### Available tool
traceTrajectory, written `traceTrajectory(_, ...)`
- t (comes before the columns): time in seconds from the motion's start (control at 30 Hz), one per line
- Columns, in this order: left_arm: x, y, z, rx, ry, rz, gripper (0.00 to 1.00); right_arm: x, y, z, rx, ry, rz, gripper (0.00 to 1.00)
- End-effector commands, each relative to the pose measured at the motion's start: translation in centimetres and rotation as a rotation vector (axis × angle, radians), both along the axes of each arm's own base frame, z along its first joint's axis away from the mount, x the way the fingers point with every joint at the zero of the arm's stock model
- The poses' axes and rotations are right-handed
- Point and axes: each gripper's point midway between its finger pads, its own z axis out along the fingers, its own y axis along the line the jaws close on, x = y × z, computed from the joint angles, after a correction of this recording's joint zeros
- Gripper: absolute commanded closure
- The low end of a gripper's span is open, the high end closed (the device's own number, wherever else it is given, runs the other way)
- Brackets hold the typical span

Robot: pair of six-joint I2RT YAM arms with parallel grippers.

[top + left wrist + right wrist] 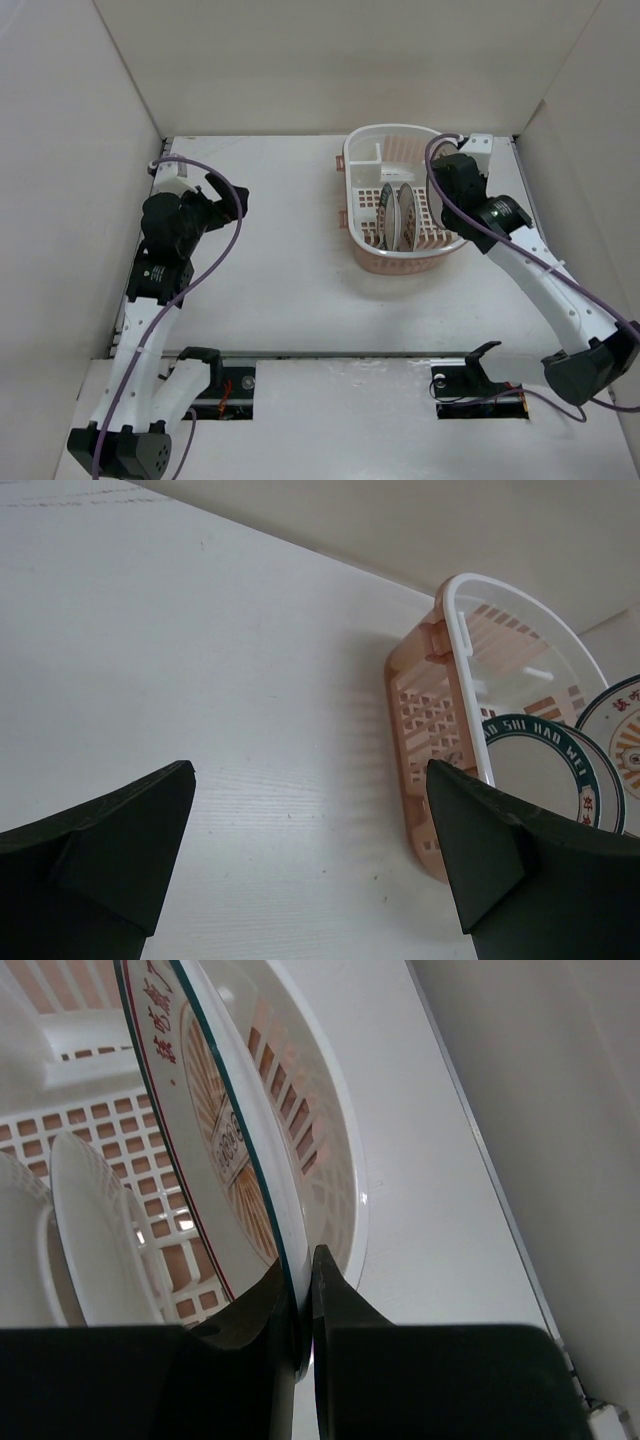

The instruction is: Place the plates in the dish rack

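Your right gripper (303, 1270) is pinching the rim of an upright plate (215, 1140) above the dish rack (335, 1160). Your left gripper (308, 775) is hanging wide open, holding nothing, at far left.

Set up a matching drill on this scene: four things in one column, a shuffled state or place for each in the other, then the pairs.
Things
1. left gripper
2. right gripper
3. pale pink-and-white plastic dish rack
4. round plate with a dark green rim band

States
A. stands on edge in the rack, ungripped
B. open and empty, above the white table
C. shut on the rim of the round orange-sunburst plate
D. sits on the table with plates inside

Pairs: 1-B, 2-C, 3-D, 4-A
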Motion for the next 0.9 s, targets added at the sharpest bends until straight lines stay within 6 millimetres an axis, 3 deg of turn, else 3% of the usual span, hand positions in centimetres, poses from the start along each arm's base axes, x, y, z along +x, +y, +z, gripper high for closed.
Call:
traceTrajectory(0.0,-0.3,0.4,2.2,0.016,-0.072,0.018,0.0,1.5,0.1,0.7,0.024,-0.069,-0.036,1.0)
traceTrajectory(0.6,-0.4,0.5,2.3,0.028,-0.074,0.025,0.0,2.5,1.0,-5.7,0.023,0.065,-0.057,1.0)
traceTrajectory(0.87,-0.5,0.5,2.1,0.029,-0.065,0.025,0.0,2.2,1.1,-6.8,0.013,0.088,-0.063,1.0)
